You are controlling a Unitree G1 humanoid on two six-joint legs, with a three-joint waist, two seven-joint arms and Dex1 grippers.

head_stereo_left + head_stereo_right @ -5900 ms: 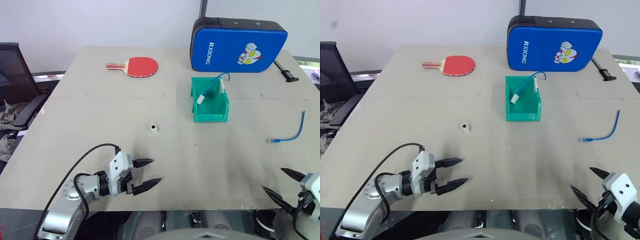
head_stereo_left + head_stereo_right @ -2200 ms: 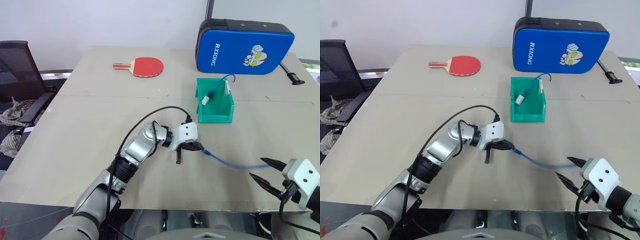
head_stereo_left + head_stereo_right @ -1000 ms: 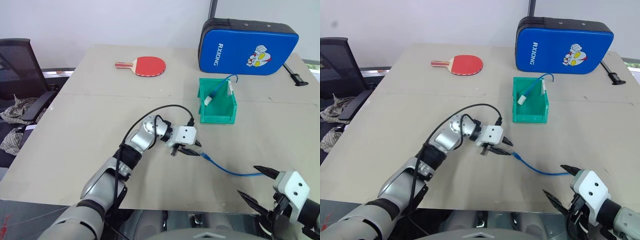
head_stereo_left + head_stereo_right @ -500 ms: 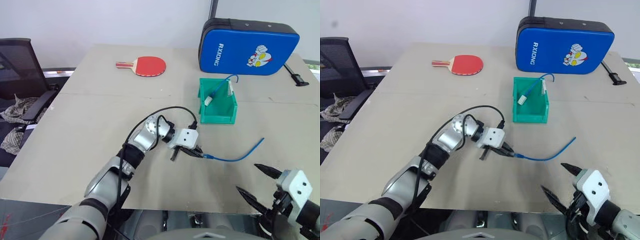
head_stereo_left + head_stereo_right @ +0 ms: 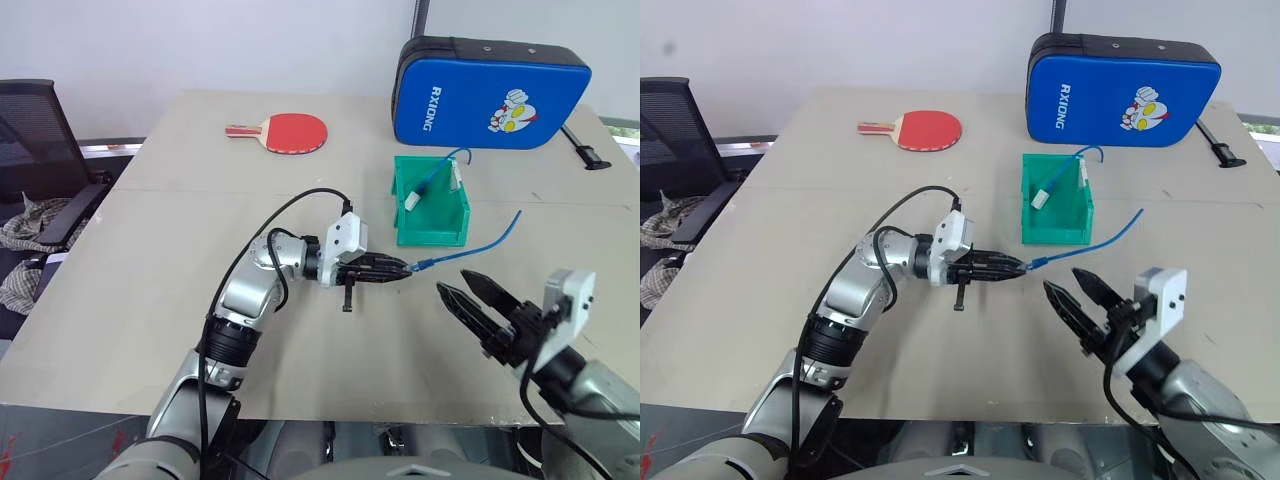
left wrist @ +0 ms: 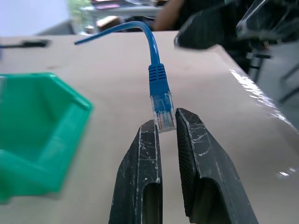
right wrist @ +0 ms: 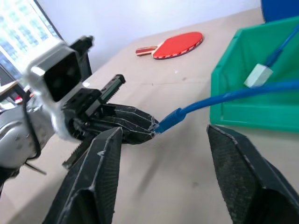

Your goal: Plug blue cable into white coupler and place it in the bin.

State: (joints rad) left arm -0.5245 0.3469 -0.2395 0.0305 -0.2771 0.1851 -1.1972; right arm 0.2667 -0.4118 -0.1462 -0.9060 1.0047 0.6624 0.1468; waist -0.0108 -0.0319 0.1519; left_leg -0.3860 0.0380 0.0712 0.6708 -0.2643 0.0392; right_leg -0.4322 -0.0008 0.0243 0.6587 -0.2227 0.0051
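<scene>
Left gripper pinched on plug of blue cable, cable lifted off table, arcing past front of green bin, right gripper just beside it, fingers spread, second cable and white coupler inside bin.

Left gripper pinched, right gripper spread

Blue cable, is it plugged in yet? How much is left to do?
Done: the thin blue cable is up off the table, its clear plug pinched in the left tool. In hand: the open right tool sits just beside the cable. Left: the plug is bare, so pushing it into a white coupler and dropping it in the small green plastic bin remain.
</scene>
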